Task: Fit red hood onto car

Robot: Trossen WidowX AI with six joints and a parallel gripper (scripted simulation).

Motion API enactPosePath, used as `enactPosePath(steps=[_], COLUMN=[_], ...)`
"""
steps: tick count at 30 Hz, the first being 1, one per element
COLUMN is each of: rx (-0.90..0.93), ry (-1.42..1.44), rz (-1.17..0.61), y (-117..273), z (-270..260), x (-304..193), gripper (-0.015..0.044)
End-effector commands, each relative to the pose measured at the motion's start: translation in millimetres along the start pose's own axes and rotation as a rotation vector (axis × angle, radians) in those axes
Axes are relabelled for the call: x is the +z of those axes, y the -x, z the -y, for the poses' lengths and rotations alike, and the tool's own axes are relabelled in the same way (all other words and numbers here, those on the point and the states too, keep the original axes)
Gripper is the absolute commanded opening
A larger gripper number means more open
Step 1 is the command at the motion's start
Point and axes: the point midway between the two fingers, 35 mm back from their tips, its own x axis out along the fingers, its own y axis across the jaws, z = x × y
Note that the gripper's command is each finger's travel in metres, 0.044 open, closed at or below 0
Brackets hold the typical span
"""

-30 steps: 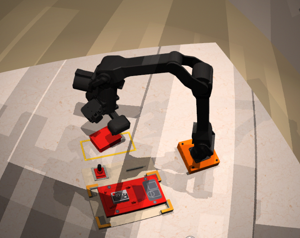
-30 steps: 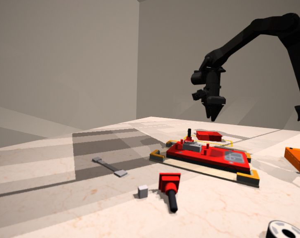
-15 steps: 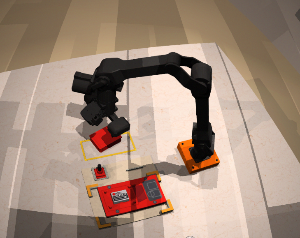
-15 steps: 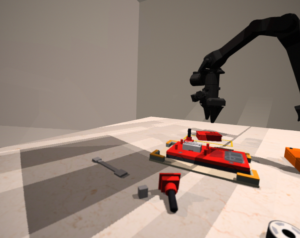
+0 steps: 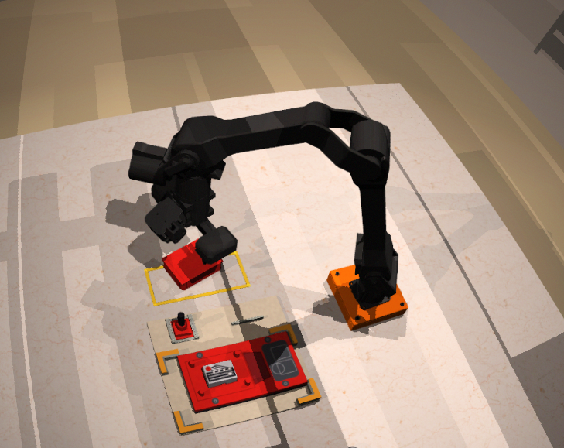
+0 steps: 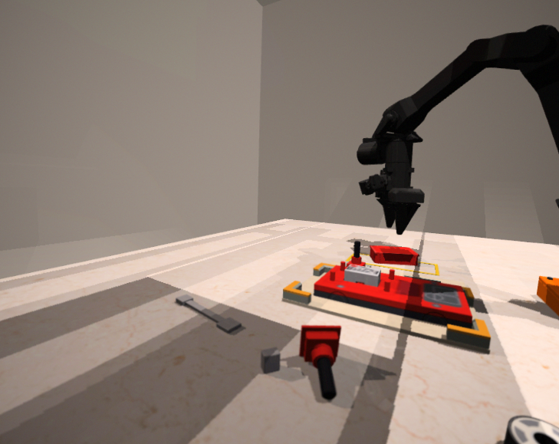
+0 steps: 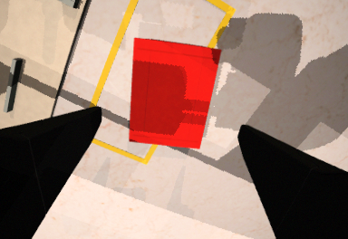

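The black gripper (image 5: pixel 194 248) (image 6: pixel 395 229) (image 7: pixel 171 122) hovered wide open and empty above the red hood (image 5: pixel 191 265) (image 6: pixel 393 254) (image 7: pixel 174 93), which lay askew across the yellow outline (image 5: pixel 202 296) (image 6: pixel 438 269) (image 7: pixel 121 37). From the top view, the chassis (image 5: pixel 251 360) (image 6: pixel 392 294) sat at about five o'clock from the hood.

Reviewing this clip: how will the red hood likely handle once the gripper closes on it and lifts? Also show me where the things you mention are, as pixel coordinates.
The hood (image 5: pixel 186 267) (image 6: pixel 393 254) (image 7: pixel 172 91) looks stiff, with straight edges and flat faces, so it probably won't sag. It seems light for its size, since the exterior view shows a hollow opening in its side. Its broad, low shape suggests it would slide rather than roll if nudged.
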Motion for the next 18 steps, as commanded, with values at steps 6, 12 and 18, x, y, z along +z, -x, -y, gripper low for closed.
enactPosePath(steps=[6,12,18], rx=[0.009,0.009,0.009], ry=[0.005,0.005,0.005], rz=[-0.003,-0.003,-0.003], y=[-8,-11,-15], z=[-2,-1,-1], x=[-1,-1,-1], gripper=[0.0440,0.0440,0.0440])
